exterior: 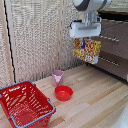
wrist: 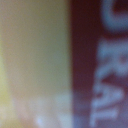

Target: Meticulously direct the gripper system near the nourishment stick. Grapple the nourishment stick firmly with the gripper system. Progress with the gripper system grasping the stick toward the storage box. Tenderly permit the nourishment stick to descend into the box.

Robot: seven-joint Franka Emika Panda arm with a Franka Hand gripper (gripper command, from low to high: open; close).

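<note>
My white gripper [exterior: 86, 38] hangs high at the exterior view's right and is shut on the top edge of the nourishment stick [exterior: 87, 50], a flat yellow-and-red printed package hanging below it in the air. The red lattice storage box [exterior: 24, 103] with a grey-blue rim handle stands on the wooden table at the exterior view's lower left, well apart from the gripper. The wrist view is filled by a blurred close-up of the package [wrist: 95, 60], yellow-green beside dark red with white letters. The fingertips are hidden behind the package.
A pink cup [exterior: 58, 77] and a small round red bowl [exterior: 63, 93] stand on the table between the basket and the gripper. A dark drawer cabinet [exterior: 114, 47] stands at the exterior view's right. A slatted wall is behind.
</note>
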